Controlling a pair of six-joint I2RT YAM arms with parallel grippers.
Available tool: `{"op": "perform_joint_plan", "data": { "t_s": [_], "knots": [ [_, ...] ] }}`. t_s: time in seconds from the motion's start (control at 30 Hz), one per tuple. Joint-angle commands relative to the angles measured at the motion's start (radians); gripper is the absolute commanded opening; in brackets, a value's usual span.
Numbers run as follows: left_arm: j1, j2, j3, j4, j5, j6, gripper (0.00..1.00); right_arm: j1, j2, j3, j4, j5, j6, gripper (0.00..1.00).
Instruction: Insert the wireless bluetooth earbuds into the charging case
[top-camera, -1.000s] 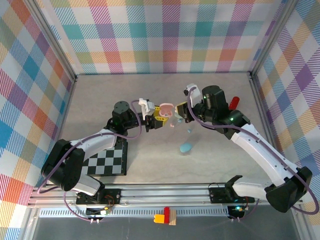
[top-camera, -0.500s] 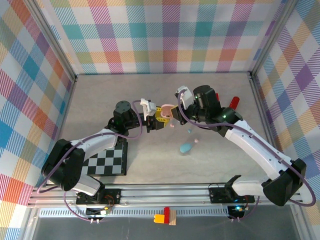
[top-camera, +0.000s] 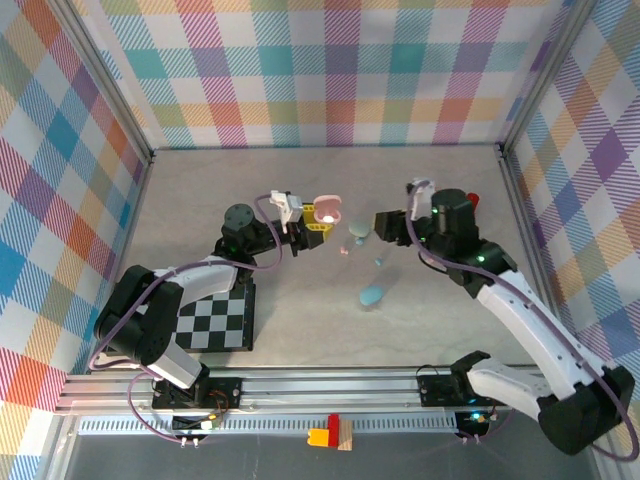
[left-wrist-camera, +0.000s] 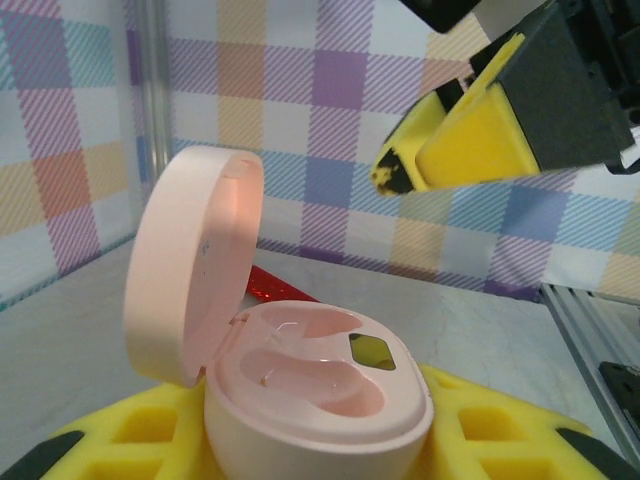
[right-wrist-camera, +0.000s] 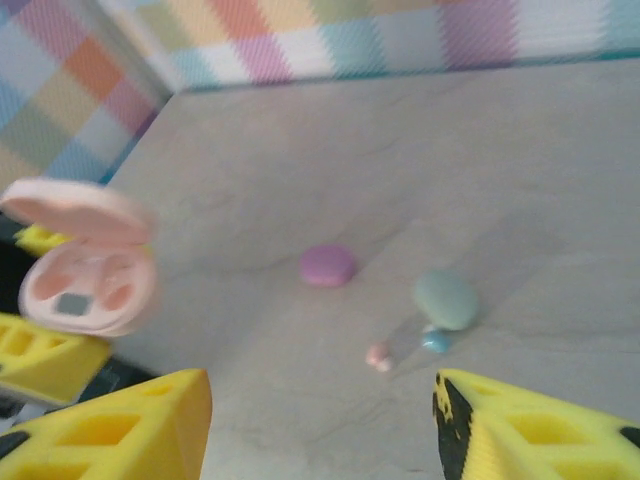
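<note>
L gripper (top-camera: 315, 230) is clamping the open pink oval plastic charging case (top-camera: 327, 210) betw its yellow pads, lid tilted up. Tiny pink plastic earbud (right-wrist-camera: 378, 355) and tiny blue plastic earbud (right-wrist-camera: 434, 340) are lying loose on the grey tabletop (top-camera: 200, 200), nr a mint oval case (right-wrist-camera: 446, 298). R gripper (right-wrist-camera: 322, 400) is hanging spread wide, released.

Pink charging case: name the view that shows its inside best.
Left wrist: the pink charging case sits close, lid open, and both wells look empty. Right wrist shows it small and blurred; top external shows it tiny from above.
</note>
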Motion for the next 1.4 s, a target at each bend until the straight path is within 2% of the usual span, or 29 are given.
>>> {"op": "perform_joint_plan", "data": {
  "t_s": [0.0,0.1,0.17,0.27,0.57,0.87,1.23,1.37],
  "knots": [
    [0.017,-0.001,-0.024,0.091,-0.001,-0.018,0.39,-0.076,-0.037,-0.030,-0.014,0.109,0.144,0.61],
    [0.025,-0.004,-0.034,0.119,0.000,-0.030,0.39,-0.174,0.008,-0.031,-0.130,0.127,0.184,0.63],
    [0.028,-0.007,-0.037,0.128,0.003,-0.037,0.39,-0.230,0.094,-0.021,-0.201,0.097,0.171,0.65],
    [0.030,-0.017,-0.044,0.128,0.007,-0.037,0.39,-0.263,0.245,-0.002,-0.284,0.120,0.153,0.67],
    [0.032,-0.049,-0.068,0.116,0.016,-0.037,0.39,-0.323,0.531,-0.013,-0.210,0.103,0.145,0.63],
    [0.032,-0.058,-0.063,0.111,0.020,-0.041,0.39,-0.376,0.669,0.019,-0.192,0.090,0.153,0.60],
    [0.032,-0.049,-0.055,0.103,0.025,-0.039,0.39,-0.379,0.750,0.089,-0.195,0.107,0.135,0.37],
    [0.034,-0.049,-0.055,0.105,0.024,-0.040,0.39,-0.379,0.765,0.107,-0.218,0.100,0.133,0.32]
  ]
}}
